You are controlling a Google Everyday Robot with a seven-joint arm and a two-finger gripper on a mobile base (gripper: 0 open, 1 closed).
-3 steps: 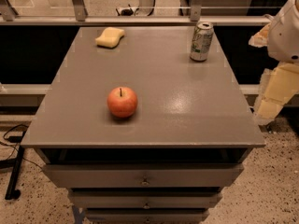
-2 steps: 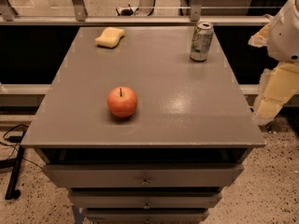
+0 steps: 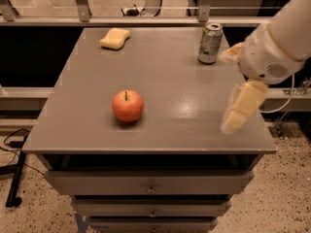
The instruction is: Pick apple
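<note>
Where the white arm (image 3: 284,33) hangs in from the upper right, its end effector (image 3: 234,81) sits over the right side of the counter (image 3: 160,57), well to the right of the apple (image 3: 128,106) and clear of it. Its two cream-coloured fingers (image 3: 240,108) stand wide apart with nothing between them. One points down toward the counter's front right edge, and the other juts toward the back.

The apple, red-orange with a short dark stem pointing up, rests on the grey counter left of the middle and toward the front edge, with nothing touching it.

Behind the apple and off to the right, near the back edge, a green and silver drink can (image 3: 210,43) stands upright, close to the farther finger. Behind the apple and slightly to the left, also near the back edge, lies a yellow sponge (image 3: 115,38).

Below the apple, under the counter top, are grey drawers (image 3: 150,183) with small knobs. Lower left of the apple, a black cable (image 3: 12,140) trails on the speckled floor.
</note>
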